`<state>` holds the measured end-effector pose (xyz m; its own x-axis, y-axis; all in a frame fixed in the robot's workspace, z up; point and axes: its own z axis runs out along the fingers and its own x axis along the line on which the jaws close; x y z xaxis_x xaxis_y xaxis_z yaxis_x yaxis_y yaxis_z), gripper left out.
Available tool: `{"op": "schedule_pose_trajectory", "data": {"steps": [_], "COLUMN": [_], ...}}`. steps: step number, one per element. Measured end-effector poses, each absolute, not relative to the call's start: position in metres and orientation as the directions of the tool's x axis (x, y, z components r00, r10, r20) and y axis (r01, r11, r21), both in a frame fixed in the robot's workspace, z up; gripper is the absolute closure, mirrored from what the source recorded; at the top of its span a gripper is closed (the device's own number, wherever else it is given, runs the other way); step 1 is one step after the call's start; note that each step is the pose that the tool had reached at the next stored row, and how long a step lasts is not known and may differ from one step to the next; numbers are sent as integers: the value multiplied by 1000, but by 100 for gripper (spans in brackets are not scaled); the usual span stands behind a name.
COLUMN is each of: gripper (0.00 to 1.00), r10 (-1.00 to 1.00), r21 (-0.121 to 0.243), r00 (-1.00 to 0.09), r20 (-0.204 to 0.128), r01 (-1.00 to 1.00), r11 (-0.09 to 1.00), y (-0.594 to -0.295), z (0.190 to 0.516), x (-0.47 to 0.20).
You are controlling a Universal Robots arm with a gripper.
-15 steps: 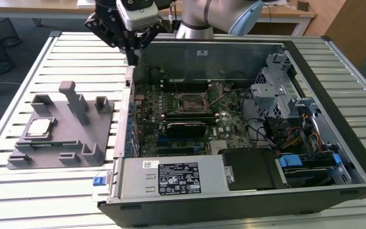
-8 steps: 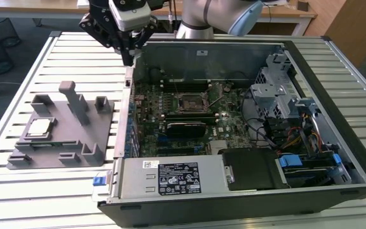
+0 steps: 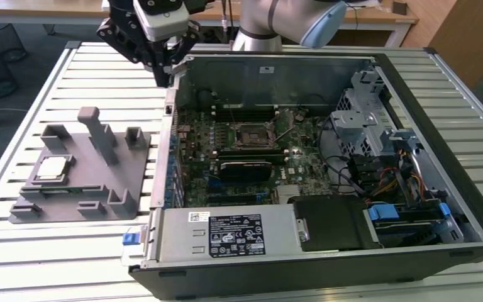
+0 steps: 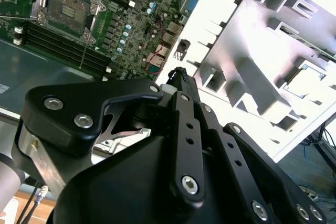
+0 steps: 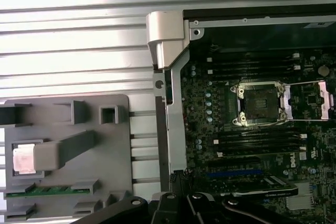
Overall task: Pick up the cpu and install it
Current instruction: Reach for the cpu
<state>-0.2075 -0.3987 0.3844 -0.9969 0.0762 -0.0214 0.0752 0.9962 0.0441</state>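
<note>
The cpu [image 3: 53, 167] is a small square chip with a silvery top. It lies flat in a recess of the grey holder block [image 3: 99, 182] on the exterior view's left, and the first wrist view shows the cpu [image 5: 23, 159] too. My gripper [image 3: 164, 77] hangs above the back left corner of the open computer case [image 3: 409, 251], well away from the cpu. Its black fingers [image 4: 181, 77] meet at the tips with nothing between them. The dark square socket [image 3: 250, 134] sits in the motherboard with its metal frame lifted open [image 5: 261, 103].
The holder block has several upright posts [image 3: 99, 135] beside the cpu. The case's wall [image 5: 176, 103] stands between the holder and the motherboard. Drive bays and cables [image 3: 376, 157] fill the case on the exterior view's right. The slatted metal table [image 3: 57, 251] carries everything.
</note>
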Motion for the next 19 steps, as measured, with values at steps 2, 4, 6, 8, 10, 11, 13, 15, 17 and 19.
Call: {"op": "schedule_pose_trajectory", "data": {"steps": [2,4,6,8,10,11,13,15,17,19], "gripper": [89,89,89,89,89,89,89,89,89,89], "r10": [76,76,76,76,76,76,76,76,76,76], "r21": [44,44,44,44,44,44,44,44,44,44], "r00": [-997,-997,-997,-997,-997,-997,-997,-997,-997,-997], "r20": [-21,-21,-21,-21,-21,-21,-21,-21,-21,-21], "r01": [75,75,75,75,75,75,75,75,75,75], "r11": [996,996,996,996,996,996,996,996,996,996], "y": [-399,-399,-399,-399,-399,-399,-399,-399,-399,-399], "z": [384,384,384,384,384,384,383,383,383,383], "x": [-210,-212,-214,-216,-218,-219,-221,-222,-224,-226]}}
